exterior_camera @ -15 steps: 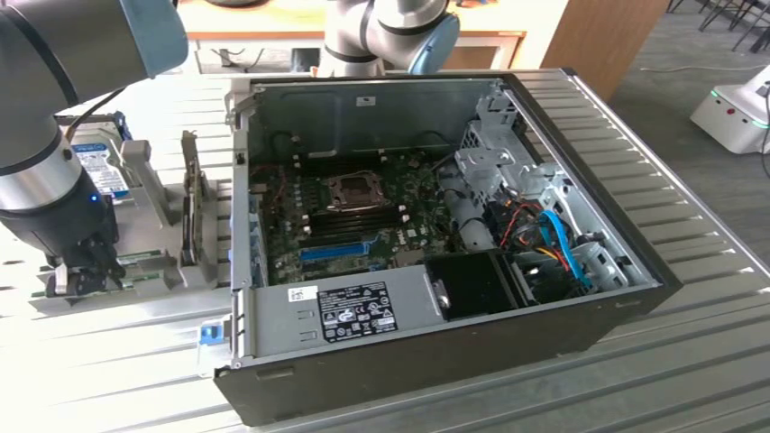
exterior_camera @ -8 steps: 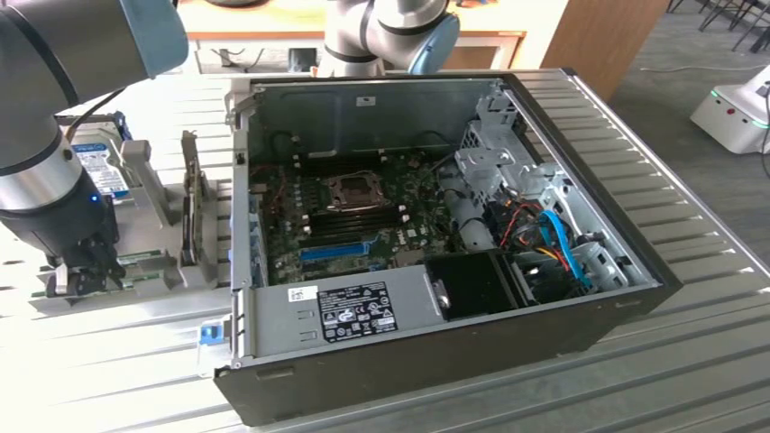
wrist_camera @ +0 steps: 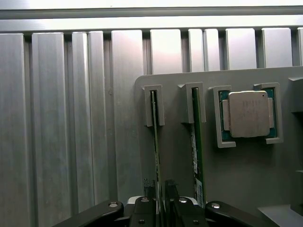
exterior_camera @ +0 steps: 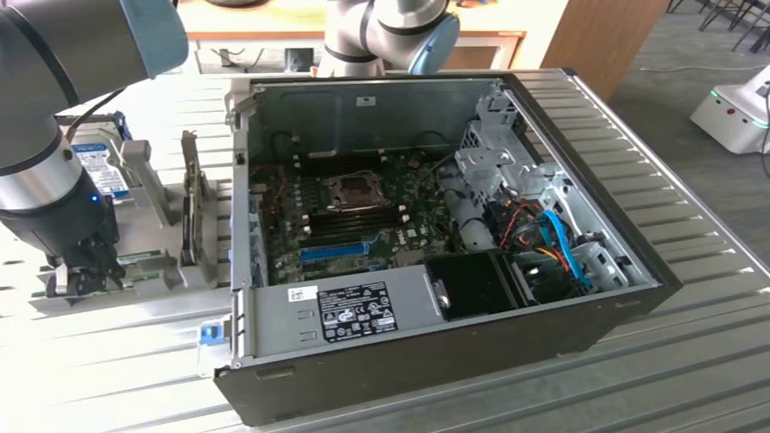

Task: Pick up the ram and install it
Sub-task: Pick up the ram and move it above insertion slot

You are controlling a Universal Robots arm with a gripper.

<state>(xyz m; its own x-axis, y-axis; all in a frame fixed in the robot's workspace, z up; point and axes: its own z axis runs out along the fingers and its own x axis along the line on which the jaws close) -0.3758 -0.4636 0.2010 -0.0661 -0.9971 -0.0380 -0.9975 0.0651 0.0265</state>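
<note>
arm (exterior_camera: pixel 42 153): silver-grey tubes | joint caps (exterior_camera: pixel 154 38): pale blue | tool (exterior_camera: pixel 82 275): black, silver screws (wrist_camera: pixel 112 205)

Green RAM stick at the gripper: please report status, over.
Black gripper open, astride thin green RAM stick. Stick on edge in grey plastic holder, not lifted. Second green stick alongside, apart; nothing blocking.

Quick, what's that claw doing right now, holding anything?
Gripper: down astride the ram in its rack; whether it is clamped on it cannot be told.
</note>
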